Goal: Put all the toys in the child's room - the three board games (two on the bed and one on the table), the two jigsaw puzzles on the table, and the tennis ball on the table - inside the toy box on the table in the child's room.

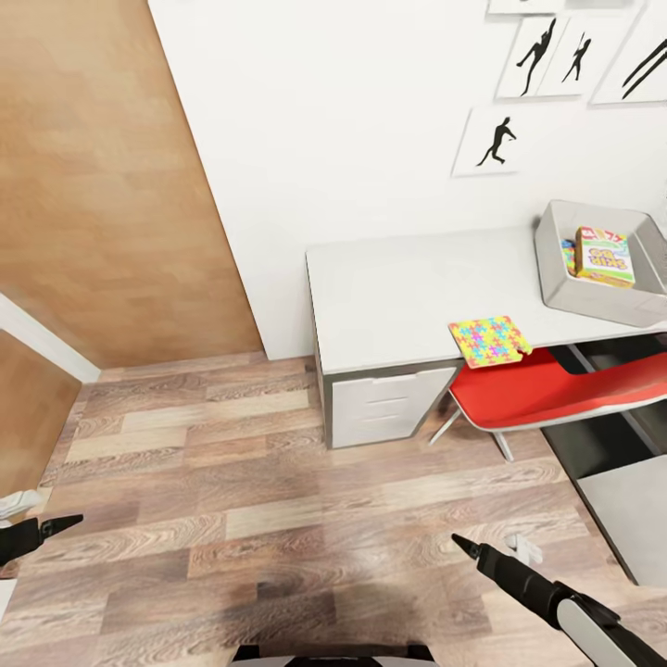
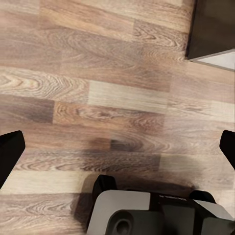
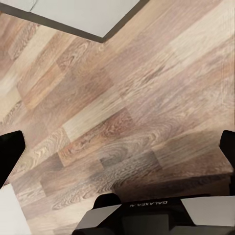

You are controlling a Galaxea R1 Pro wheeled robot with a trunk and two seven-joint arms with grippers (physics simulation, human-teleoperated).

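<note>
The table (image 1: 398,296) stands against the white wall at the right of the head view. On its far right end sits the grey toy box (image 1: 556,278), holding a yellow-green-red board game (image 1: 604,256) with a blue edge (image 1: 568,256) showing beside it. A multicoloured jigsaw puzzle (image 1: 489,341) lies at the table's front edge, slightly overhanging. My left gripper (image 1: 37,519) and right gripper (image 1: 491,551) hang low over the wooden floor, far from the table. Both are open and empty, their fingertips wide apart in the wrist views (image 2: 117,152) (image 3: 117,152). The tennis ball and the bed are out of view.
A red chair (image 1: 547,389) is tucked under the table beside the pale drawers (image 1: 389,408). A lower grey cabinet (image 1: 621,491) stands at the right edge. A wooden panel (image 1: 102,185) fills the left wall. Wooden floor (image 1: 259,500) lies between me and the table.
</note>
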